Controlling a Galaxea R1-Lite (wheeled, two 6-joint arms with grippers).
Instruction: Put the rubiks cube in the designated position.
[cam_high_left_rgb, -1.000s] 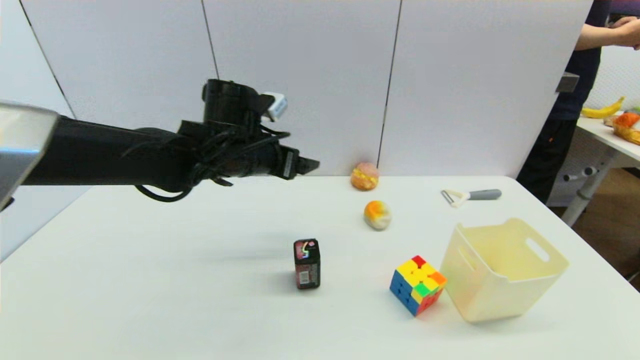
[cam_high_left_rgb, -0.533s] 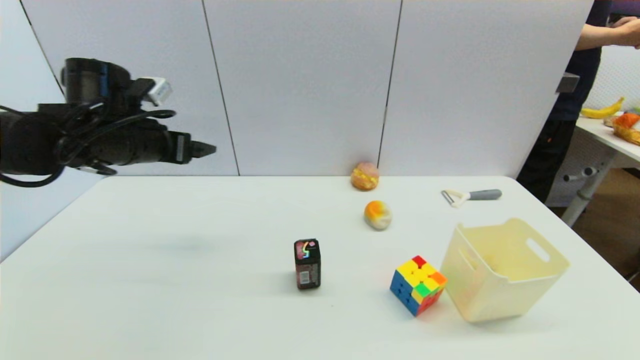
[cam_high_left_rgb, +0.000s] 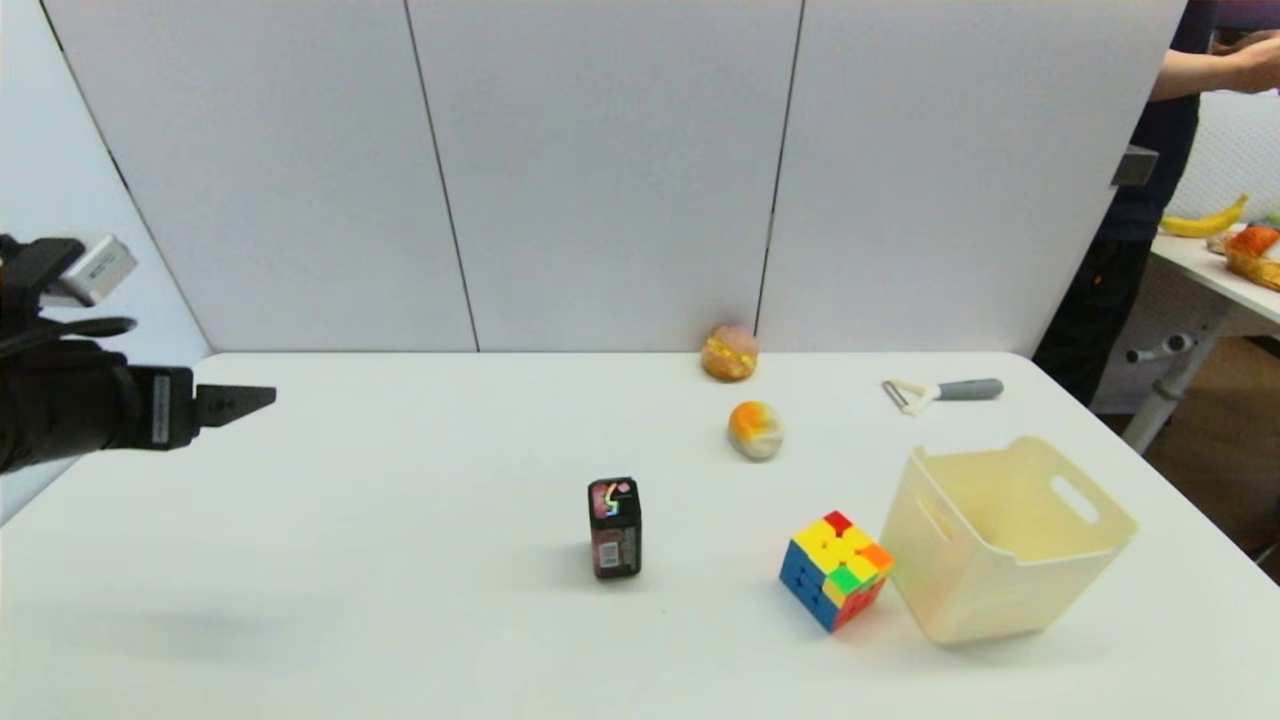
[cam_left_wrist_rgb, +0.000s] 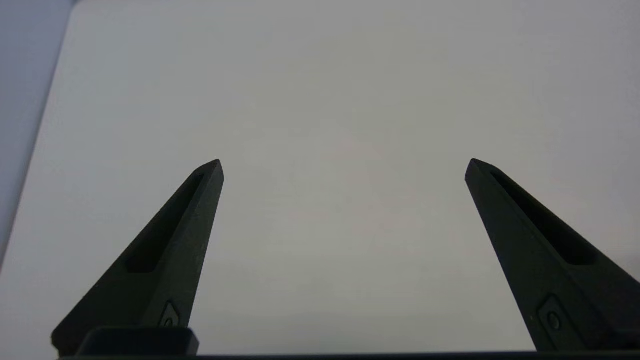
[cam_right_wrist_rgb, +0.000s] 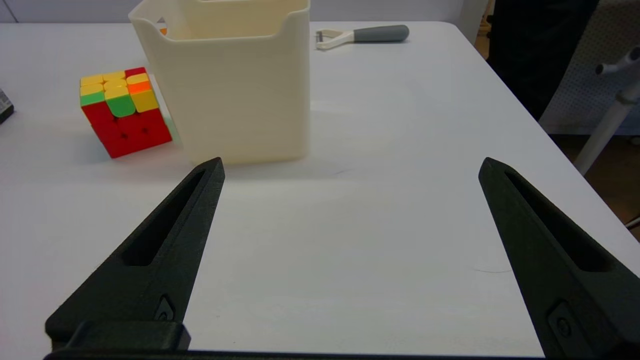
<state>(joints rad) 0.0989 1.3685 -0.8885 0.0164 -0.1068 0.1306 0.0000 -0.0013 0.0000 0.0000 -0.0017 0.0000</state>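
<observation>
The right tool (cam_right_wrist_rgb: 350, 165) hangs low over the near right part of the white desk (cam_high_left_rgb: 400, 600), its two black fingers (cam_right_wrist_rgb: 165, 240) spread wide with nothing between them; it lies outside the head view. Just beyond it stands a cream plastic bin (cam_right_wrist_rgb: 235, 90) with cut-out handles, upright and open at the top. The rubiks cube (cam_high_left_rgb: 836, 570) sits on the desk just beside the bin's left wall, turned so one corner points toward the robot, with yellow, orange, green and red squares on top and blue and red on the sides; in the right wrist view the cube (cam_right_wrist_rgb: 125, 110) seems to touch the bin or nearly so, and I cannot tell which. Well to its left stands a small black printed box (cam_high_left_rgb: 614, 527), upright. The left tool (cam_high_left_rgb: 236, 403) hovers above the desk's far left edge, its fingers (cam_left_wrist_rgb: 175, 250) also spread and empty. Farther back lie an orange and white round thing (cam_high_left_rgb: 755, 429), a grey-handled peeler (cam_high_left_rgb: 940, 391), and a bun-like thing (cam_high_left_rgb: 730, 352) against the wall panels.
</observation>
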